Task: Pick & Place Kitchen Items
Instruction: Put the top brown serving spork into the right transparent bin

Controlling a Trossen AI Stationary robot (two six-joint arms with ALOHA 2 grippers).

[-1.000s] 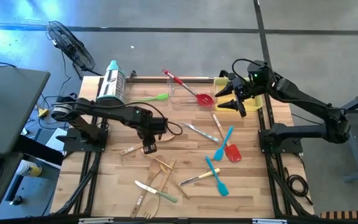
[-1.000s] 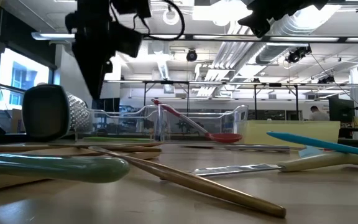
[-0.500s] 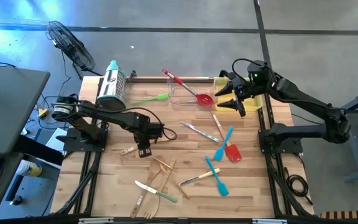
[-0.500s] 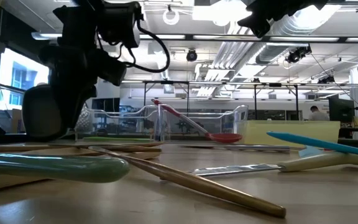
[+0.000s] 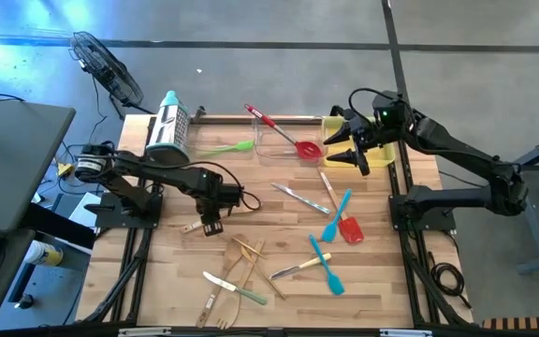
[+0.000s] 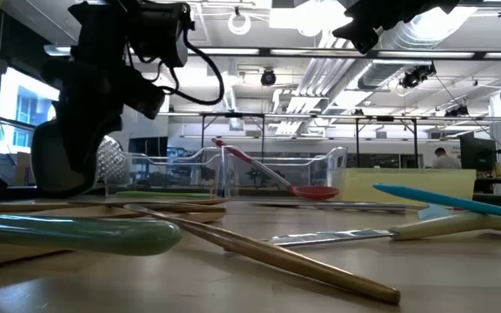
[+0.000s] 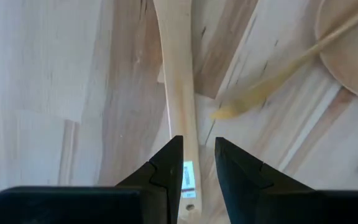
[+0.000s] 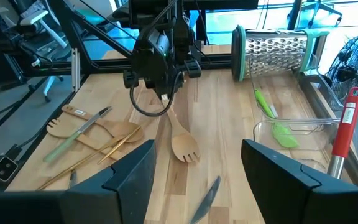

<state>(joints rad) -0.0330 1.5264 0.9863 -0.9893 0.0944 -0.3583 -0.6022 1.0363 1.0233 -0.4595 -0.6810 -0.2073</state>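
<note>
Left claw (image 7: 197, 168) sits slightly spread around the wooden fork's (image 7: 178, 87) handle end, not pinching. Light, stiff, smooth wood (might pivot); grab mid-handle. Right claw (image 8: 194, 180) hangs spread.

pale wooden fork (image 7: 178, 93), teal-handled steel grater (image 5: 168, 125)

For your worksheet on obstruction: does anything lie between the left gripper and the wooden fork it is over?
Nothing visible does. The left gripper is directly over the wooden fork, its part-open fingers straddling the bare handle. A chopstick lies off to one side, clear of the handle.
</note>
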